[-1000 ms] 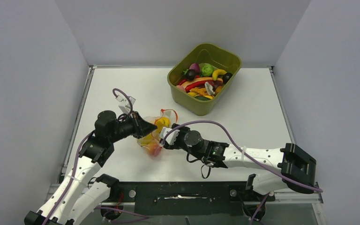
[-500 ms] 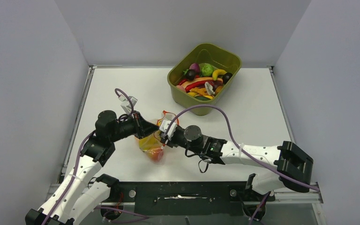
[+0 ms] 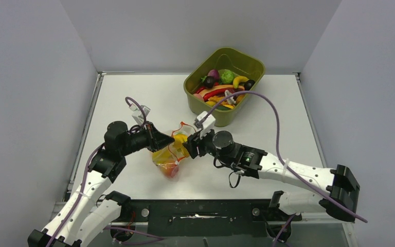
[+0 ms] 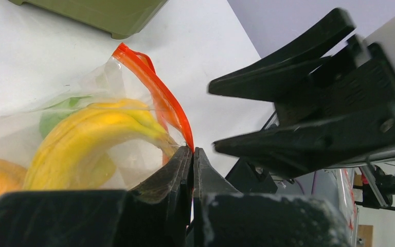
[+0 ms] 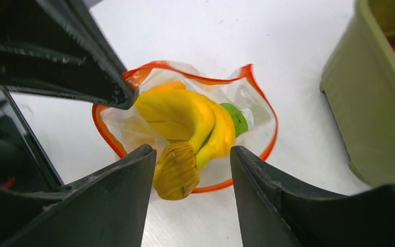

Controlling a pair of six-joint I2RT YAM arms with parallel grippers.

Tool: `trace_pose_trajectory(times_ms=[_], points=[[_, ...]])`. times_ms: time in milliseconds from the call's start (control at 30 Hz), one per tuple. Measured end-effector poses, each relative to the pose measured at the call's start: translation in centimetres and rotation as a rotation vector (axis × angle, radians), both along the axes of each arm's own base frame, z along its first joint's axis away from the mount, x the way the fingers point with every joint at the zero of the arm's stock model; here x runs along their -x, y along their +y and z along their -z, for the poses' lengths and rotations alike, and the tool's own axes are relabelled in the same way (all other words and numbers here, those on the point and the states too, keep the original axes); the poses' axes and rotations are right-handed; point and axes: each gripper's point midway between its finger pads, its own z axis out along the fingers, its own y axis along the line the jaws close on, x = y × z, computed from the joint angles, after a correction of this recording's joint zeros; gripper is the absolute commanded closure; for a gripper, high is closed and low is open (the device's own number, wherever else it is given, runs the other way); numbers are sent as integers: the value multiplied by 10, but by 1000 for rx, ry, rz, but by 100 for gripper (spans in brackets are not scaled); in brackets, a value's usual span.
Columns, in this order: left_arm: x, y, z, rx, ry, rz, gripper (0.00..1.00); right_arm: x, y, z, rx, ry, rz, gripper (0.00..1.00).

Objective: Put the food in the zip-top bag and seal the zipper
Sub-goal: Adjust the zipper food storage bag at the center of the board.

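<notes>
1. The left gripper (image 4: 190,153) has its jaws pressed together on a pinch of the zip-top bag (image 5: 133,128), right at the rim, and holds that side of the mouth up off the table (image 5: 236,31).
2. The right gripper (image 5: 193,153) hangs directly over the mouth with its fingers well apart and nothing held between them.
3. Below the right gripper the bag gapes open. The zipper (image 5: 257,82) runs as an orange-red loop around the yellow bananas (image 5: 180,113) and a green fruit (image 5: 235,119) lying beyond them.
4. The ribbed stem end (image 5: 176,172) of the bananas lies between the open fingers and seems to rest across the near rim, not fully inside.
5. The olive-green tub (image 5: 375,103), beyond and to the right of the right gripper, has plenty more toy food in it.
6. My judgement is that this is the loading step, with a piece just inside the mouth and the sealing not yet begun.
7. The next move calls for nudging the stem end below the zipper, or a reach to the tub for another piece.
8. Sealing would then need the right gripper to take the rim opposite the left pinch, draw the 2 strips straight and press along them.
</notes>
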Motion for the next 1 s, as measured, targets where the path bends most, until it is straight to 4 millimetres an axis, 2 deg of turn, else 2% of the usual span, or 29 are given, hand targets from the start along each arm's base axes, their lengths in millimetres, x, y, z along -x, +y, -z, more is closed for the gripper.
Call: trace_pose_trajectory(times_ms=[67,167,267,333,500,667,733,833,1000], points=[[-1,0,0,-1,-1,-4,100,-1,-14,-16,-73,72,100,48],[-1,1,0,-2,-1,-8,100,-3,-36,-25,-167,202,259,63],[-2,1,0,-3,-1,-14,100,-5,-50,-13,-209,325,383,75],[-3,2,0,-3,-1,-18,100,-6,-55,-1,-219,395,439,78],[-4,2,0,-2,2,-25,100,-13,-55,23,-278,540,513,76],[-4,2,0,5,11,-29,100,-21,-47,47,-305,647,536,62],[-4,2,0,6,13,-31,100,-24,-44,55,-304,679,536,60],[-3,2,-1,8,12,-32,100,-27,-40,65,-313,716,521,65],[-3,2,-1,10,13,-33,100,-27,-34,79,-310,766,488,81]])
